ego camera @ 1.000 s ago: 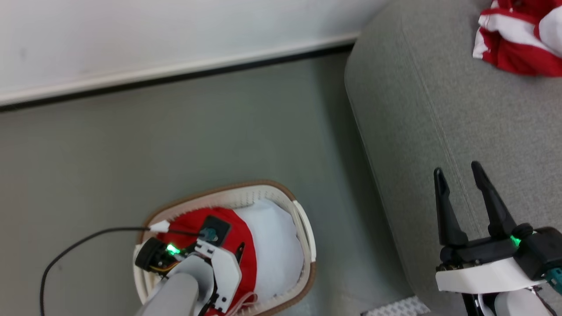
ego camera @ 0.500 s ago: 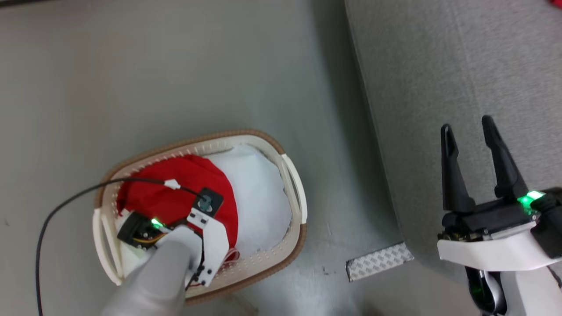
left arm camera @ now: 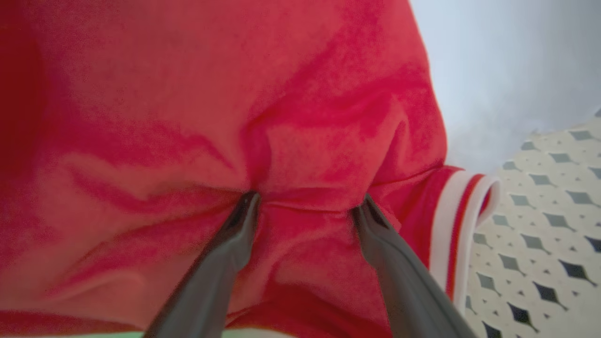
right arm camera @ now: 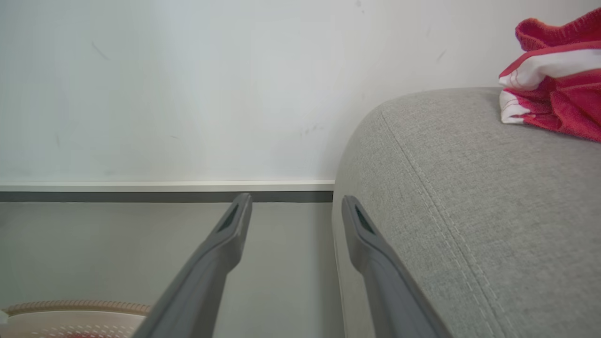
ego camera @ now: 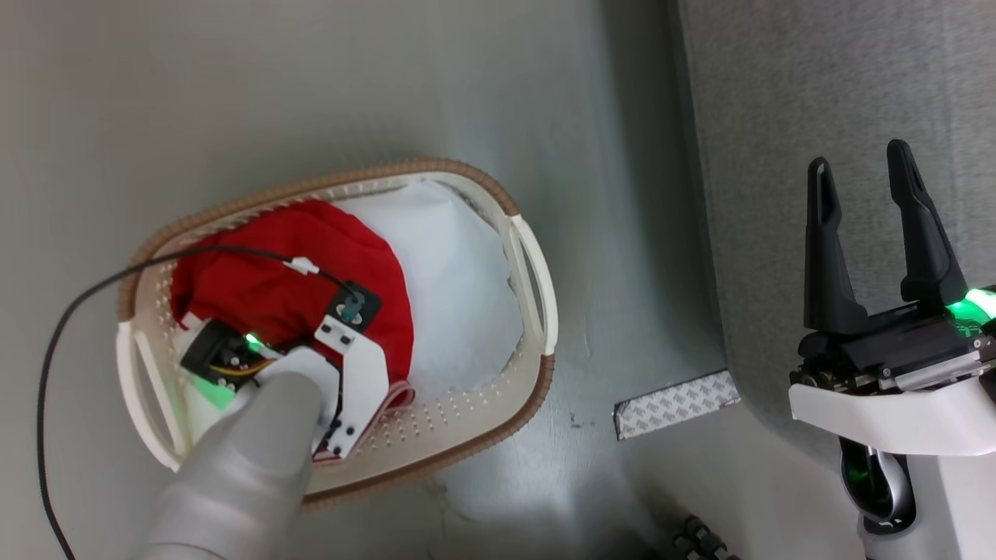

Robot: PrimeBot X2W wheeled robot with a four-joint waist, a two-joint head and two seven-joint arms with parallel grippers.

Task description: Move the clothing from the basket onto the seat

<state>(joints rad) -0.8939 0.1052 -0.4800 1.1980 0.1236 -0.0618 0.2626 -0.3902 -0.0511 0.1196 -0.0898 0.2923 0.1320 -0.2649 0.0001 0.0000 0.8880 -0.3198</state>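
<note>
Head view, basket: the oval white laundry basket with a brown rim stands on the grey floor, apart from the sofa at the right.
Head view, left arm: my pale forearm and wrist reach down into the basket over the red garment. A black cable runs from the wrist across the cloth and out over the rim.
Basket contents: the red garment fills the left part and white fabric the right part. I cannot tell whether the white is a separate piece.
Left wrist view, left claw: my left claw is spread wide. Both fingertips press into the red garment, and a fold of cloth bunches up between them.
Left wrist view, hem: a red-and-white striped hem lies just beside one finger, against the perforated basket plastic.
Head view, right claw: my right claw is spread and empty, fingers pointing up the view, over the sofa's near edge.
Right wrist view, sofa: light grey woven upholstery with a rounded corner and a stitched seam rises beside my right claw.
Right wrist view, striped garment: a red garment with broad white stripes lies crumpled on top of the sofa, well apart from my fingers.
Right wrist view, background: a white wall meets the floor at a pale skirting board, and the basket's rim shows at the lower left corner.
Head view, floor detail: a strip of patterned grey tape lies between the basket and the sofa's base.
</note>
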